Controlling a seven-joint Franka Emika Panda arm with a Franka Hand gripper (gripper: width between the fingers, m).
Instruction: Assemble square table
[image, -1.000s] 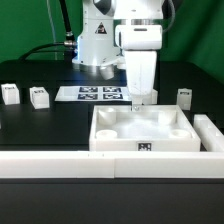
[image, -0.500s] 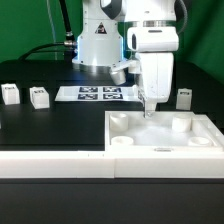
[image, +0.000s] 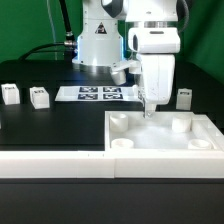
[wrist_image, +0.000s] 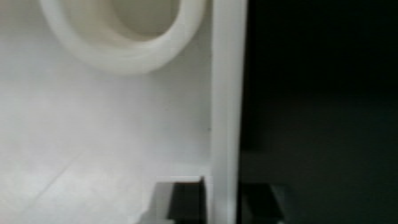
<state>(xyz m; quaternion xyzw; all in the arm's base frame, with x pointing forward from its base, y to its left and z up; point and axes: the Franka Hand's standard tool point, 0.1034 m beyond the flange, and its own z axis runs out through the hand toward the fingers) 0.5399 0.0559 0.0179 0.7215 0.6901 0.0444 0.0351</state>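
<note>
Black surface (image: 50, 130): legs (image: 38, 96) exterior-only; at wrist, gripper (wrist_image: 224, 198) tight on square top (wrist_image: 89, 130) rim

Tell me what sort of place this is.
Probably a robotics lab bench: a robot arm stands on a black table, a marker board of printed tags lies before it, and white furniture parts, a table top and small tagged legs, sit nearby.

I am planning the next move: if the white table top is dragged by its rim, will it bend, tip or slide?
The table top looks like thick rimmed plastic, so it is probably stiff. It lies flat and wide, so it should slide, not tip. The gripper holds one thin rim wall, so it may pivot.
</note>
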